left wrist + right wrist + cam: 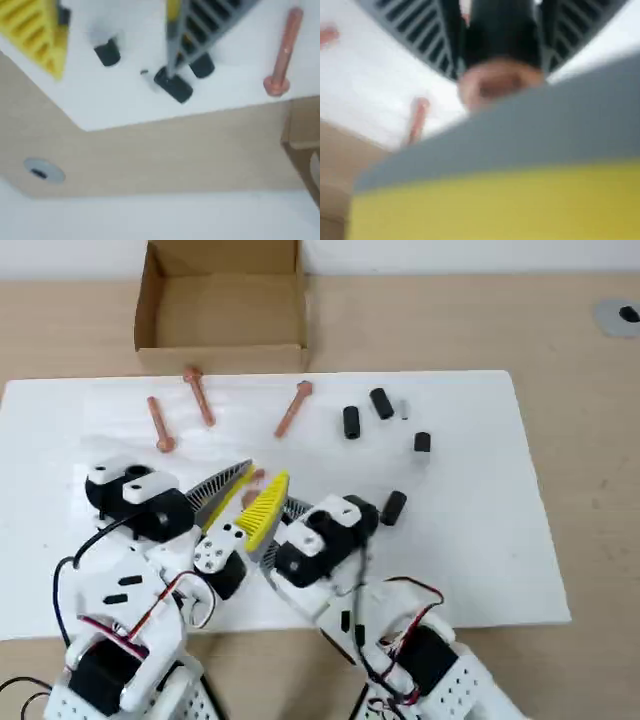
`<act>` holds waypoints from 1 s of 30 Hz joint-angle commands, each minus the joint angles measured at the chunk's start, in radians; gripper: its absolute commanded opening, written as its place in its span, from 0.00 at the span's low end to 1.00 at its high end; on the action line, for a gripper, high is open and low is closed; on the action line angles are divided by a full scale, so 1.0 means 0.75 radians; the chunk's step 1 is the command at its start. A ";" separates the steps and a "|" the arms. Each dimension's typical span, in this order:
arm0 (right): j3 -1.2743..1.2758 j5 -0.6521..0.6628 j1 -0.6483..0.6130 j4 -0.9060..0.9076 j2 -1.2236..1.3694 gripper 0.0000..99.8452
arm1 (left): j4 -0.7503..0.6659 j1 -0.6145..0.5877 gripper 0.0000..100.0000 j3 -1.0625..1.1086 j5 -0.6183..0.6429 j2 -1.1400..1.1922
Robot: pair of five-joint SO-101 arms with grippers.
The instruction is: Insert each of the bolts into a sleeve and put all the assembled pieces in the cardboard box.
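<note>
Three copper bolts (200, 398) lie loose on the white board (470, 540), near the open cardboard box (222, 308). Several black sleeves (351, 422) are scattered right of them, and one sleeve (393, 507) lies beside the right arm. Both arms meet at the board's middle. My left gripper (266, 473) stands open, its grey finger (192, 37) and yellow finger (37, 35) spread apart above the sleeves (173, 86). Under that yellow finger, my right gripper (260, 483) is shut on a black sleeve, at whose end a fourth bolt's copper head shows between ribbed grey fingers (417, 30).
The box (302, 145) is empty and sits on the wooden table beyond the board's far edge. A round metal grommet (618, 316) is set in the table at the far right. The board's right half is open apart from the sleeves.
</note>
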 commanded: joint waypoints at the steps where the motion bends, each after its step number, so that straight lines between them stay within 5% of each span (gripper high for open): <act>1: -0.087 -0.012 -0.013 -0.002 -0.136 0.01 | 0.053 0.008 0.15 -0.068 0.014 -0.009; 8: -0.101 -0.008 0.028 -0.006 -0.134 0.01 | 0.309 -0.002 0.18 -0.362 0.008 0.001; 13: -0.195 -0.004 0.222 -0.055 0.005 0.01 | 0.397 -0.295 0.17 -0.544 0.004 0.019; 19: -0.547 0.051 0.334 -0.293 0.635 0.01 | 0.452 -0.657 0.16 -0.548 -0.031 0.150; 30: -1.652 0.043 0.488 -0.352 1.879 0.01 | 0.503 -0.706 0.16 -0.536 -0.031 0.191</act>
